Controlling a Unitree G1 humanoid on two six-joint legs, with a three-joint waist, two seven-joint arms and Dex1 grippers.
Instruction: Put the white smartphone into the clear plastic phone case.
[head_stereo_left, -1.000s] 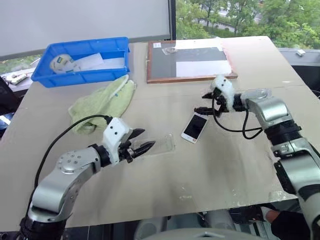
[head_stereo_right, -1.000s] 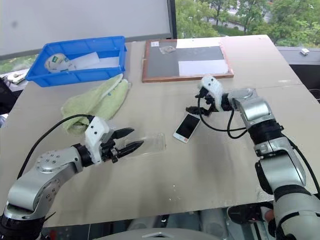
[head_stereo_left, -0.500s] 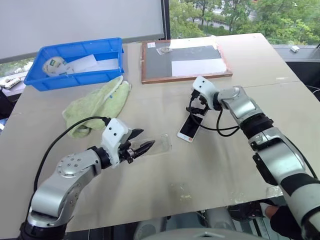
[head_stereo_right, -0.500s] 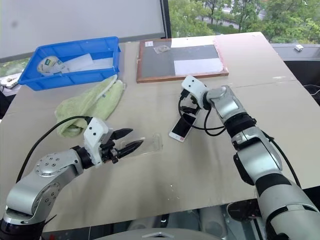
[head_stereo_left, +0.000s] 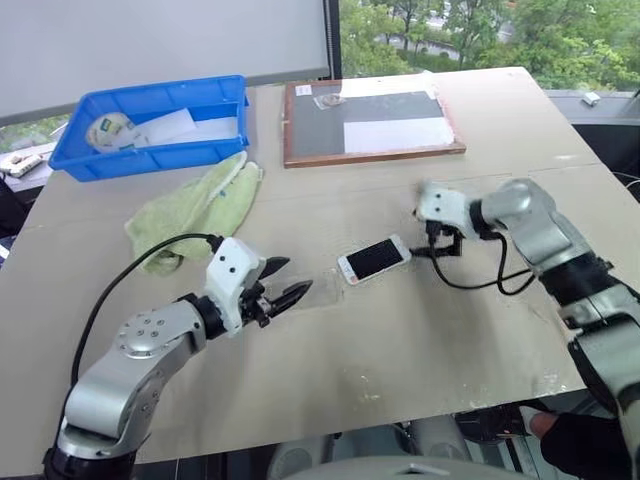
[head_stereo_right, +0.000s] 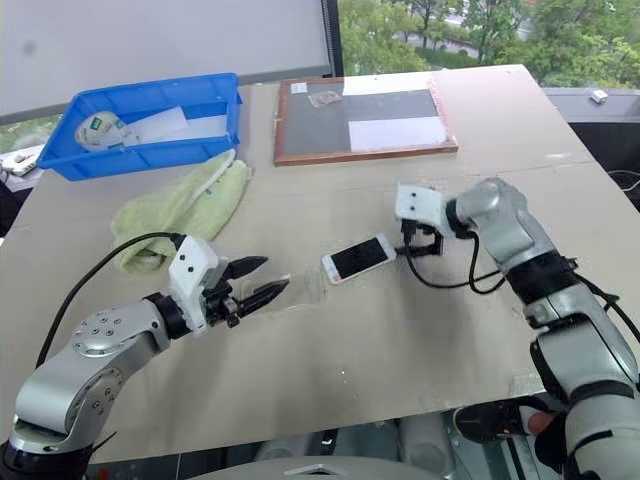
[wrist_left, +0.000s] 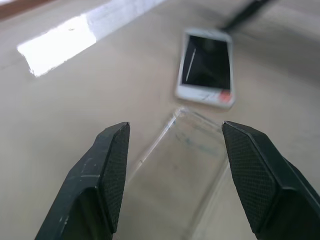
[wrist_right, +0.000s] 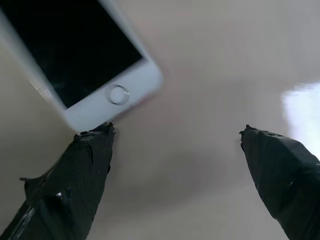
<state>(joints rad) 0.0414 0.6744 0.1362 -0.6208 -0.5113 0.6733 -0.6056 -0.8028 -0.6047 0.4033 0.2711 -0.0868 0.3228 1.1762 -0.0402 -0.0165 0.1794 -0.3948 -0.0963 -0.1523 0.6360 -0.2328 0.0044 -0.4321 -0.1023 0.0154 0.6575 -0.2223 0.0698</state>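
The white smartphone (head_stereo_left: 373, 260) lies screen up and crosswise on the tan table. My right gripper (head_stereo_left: 441, 241) is open at its right end. In the right wrist view one fingertip (wrist_right: 95, 142) touches the home-button end of the phone (wrist_right: 75, 60). The clear plastic phone case (wrist_left: 185, 165) lies flat just left of the phone, faint in the head views (head_stereo_right: 303, 288). My left gripper (head_stereo_left: 293, 279) is open, its fingers (wrist_left: 117, 150) on either side of the case's near end. They do not touch the case.
A blue bin (head_stereo_left: 150, 100) with a tape roll and paper stands at the back left. A green towel (head_stereo_left: 195, 205) lies in front of it. A wood-framed dark board (head_stereo_left: 370, 120) lies at the back centre. The table's front edge runs below both arms.
The phone has swung from pointing away to lying crosswise and slid left towards the case. My right gripper has moved right and down to its right end. The left gripper stayed put.
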